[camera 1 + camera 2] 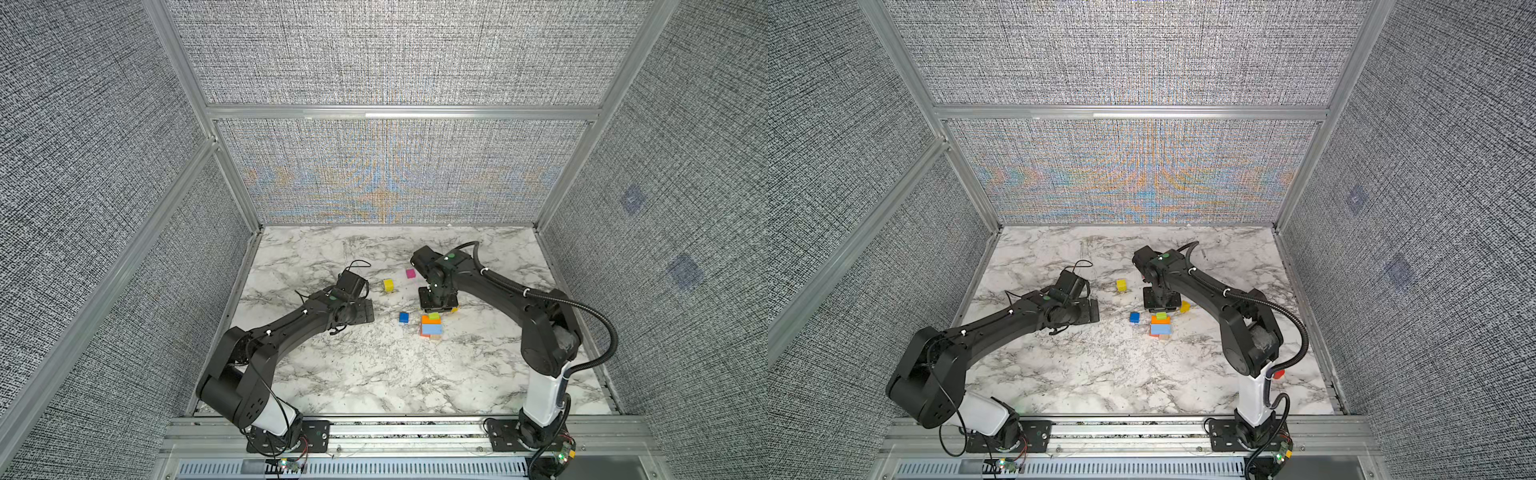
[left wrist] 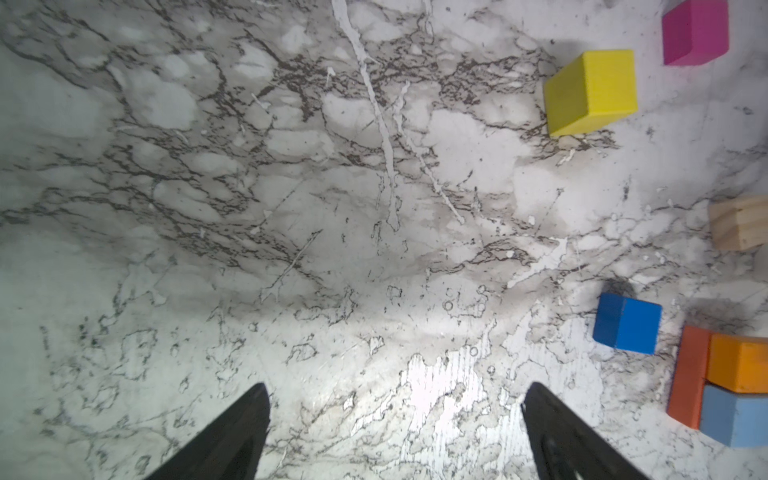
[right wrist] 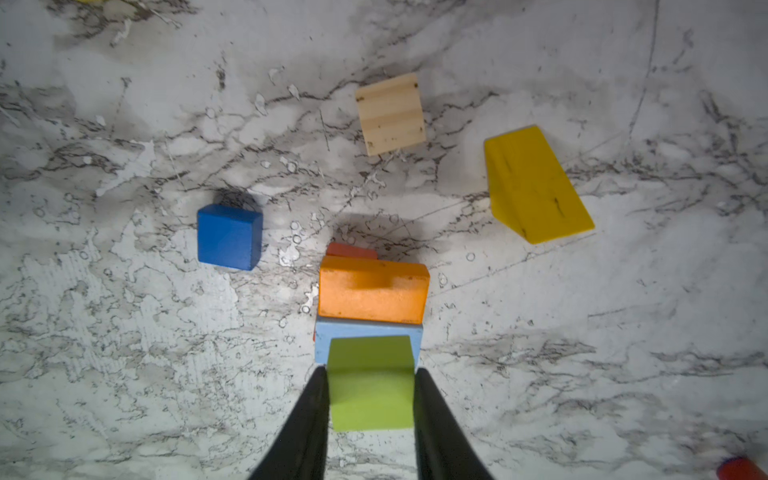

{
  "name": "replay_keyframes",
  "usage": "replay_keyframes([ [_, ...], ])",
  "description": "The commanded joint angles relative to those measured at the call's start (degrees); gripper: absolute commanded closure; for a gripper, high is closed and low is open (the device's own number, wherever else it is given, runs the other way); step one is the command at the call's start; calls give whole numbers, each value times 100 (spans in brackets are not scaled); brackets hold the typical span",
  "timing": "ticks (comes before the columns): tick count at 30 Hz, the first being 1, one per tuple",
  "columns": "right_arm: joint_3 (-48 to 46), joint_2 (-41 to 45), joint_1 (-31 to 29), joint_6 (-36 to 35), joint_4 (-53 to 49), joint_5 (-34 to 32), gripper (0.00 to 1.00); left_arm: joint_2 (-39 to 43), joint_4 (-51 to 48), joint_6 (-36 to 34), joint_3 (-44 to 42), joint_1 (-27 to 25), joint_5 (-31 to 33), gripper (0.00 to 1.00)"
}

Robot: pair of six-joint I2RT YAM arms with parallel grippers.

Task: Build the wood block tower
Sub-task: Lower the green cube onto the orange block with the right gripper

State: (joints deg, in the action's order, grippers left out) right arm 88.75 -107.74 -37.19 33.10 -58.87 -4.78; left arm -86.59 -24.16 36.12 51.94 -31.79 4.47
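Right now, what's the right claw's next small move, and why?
Probably ease the right claw straight down, then open. It is shut on the green block, which hangs over the tower with its orange block and light blue block; whether it already rests there I cannot tell. The left claw is open, away from the tower.
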Motion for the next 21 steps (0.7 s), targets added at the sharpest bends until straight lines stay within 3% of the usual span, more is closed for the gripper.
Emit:
replay_keyframes([
  [1, -188, 136, -53, 313, 185, -67, 67, 48, 105, -120, -16, -12, -86, 4],
  [10, -573, 176, -100, 512, 552, -60, 67, 74, 122, -175, -83, -23, 27, 4],
  [21, -369, -141, -107, 465, 699, 7, 67, 94, 79, -227, -110, -21, 202, 4],
])
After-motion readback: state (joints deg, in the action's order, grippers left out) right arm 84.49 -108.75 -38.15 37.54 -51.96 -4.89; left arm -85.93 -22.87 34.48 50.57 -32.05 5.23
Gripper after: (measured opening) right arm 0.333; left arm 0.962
